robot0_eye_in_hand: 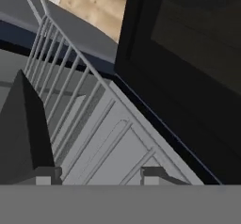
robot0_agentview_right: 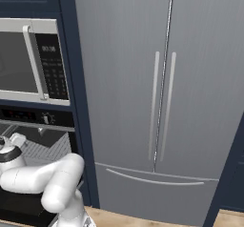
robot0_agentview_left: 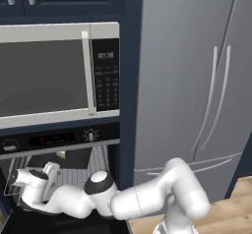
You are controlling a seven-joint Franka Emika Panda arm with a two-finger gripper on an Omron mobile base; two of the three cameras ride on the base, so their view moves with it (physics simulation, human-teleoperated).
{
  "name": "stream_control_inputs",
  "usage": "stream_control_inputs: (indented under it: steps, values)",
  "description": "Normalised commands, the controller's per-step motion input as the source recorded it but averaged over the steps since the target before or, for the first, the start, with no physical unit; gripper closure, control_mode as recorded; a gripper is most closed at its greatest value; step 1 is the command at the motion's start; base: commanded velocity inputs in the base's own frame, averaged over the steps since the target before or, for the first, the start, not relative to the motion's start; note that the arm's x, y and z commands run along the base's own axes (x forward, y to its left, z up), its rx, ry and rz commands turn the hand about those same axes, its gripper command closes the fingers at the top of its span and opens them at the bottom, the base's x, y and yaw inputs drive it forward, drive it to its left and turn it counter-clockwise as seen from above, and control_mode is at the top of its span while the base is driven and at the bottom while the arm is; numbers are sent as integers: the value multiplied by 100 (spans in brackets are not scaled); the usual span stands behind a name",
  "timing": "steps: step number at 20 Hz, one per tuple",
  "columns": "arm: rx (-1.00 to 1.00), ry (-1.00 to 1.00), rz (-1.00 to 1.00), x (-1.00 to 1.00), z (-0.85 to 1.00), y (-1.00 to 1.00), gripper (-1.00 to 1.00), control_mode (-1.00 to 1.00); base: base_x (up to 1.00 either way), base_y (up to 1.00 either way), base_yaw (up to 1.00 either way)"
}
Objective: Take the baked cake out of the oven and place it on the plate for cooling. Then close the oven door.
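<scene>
The black oven [robot0_agentview_left: 59,140] sits under the microwave, and its cavity stands open with a wire rack [robot0_agentview_left: 74,171] inside. The oven door [robot0_agentview_left: 44,224] is folded down at the bottom. My arm reaches low into the opening, hand [robot0_agentview_left: 28,185] just above the rack's front left. In the hand view my gripper [robot0_eye_in_hand: 99,173] is open over the rack bars [robot0_eye_in_hand: 94,124], with nothing between its tips, and the oven door's black panel [robot0_eye_in_hand: 188,77] is on the right. A small pale-brown bit [robot0_agentview_left: 61,154] lies deep in the cavity; I cannot tell if it is the cake. The plate is partly hidden behind my arm.
A grey-fronted microwave [robot0_agentview_left: 49,75] hangs directly above the oven. A tall steel fridge [robot0_agentview_right: 162,102] stands to the right behind a dark blue cabinet post [robot0_agentview_left: 128,130]. Wooden floor [robot0_agentview_left: 241,198] lies below. A dark wedge shape [robot0_eye_in_hand: 23,129] sits left of the gripper.
</scene>
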Motion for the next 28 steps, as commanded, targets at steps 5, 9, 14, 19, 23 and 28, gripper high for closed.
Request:
stream_control_inputs:
  steps: [5,9,14,19,23,28]
  values:
    - [-15,0,0,-76,-94,1,-100,-100,0,0,0]
    - [-16,0,0,-76,-94,1,-100,-100,0,0,0]
    - [-15,0,0,-74,-94,1,-100,-100,0,0,0]
    - [-16,0,0,-70,-94,2,-100,-100,0,0,0]
    - [-16,0,0,-71,-94,2,-100,-100,0,0,0]
    - [-15,4,0,-67,-94,1,-100,-100,0,0,0]
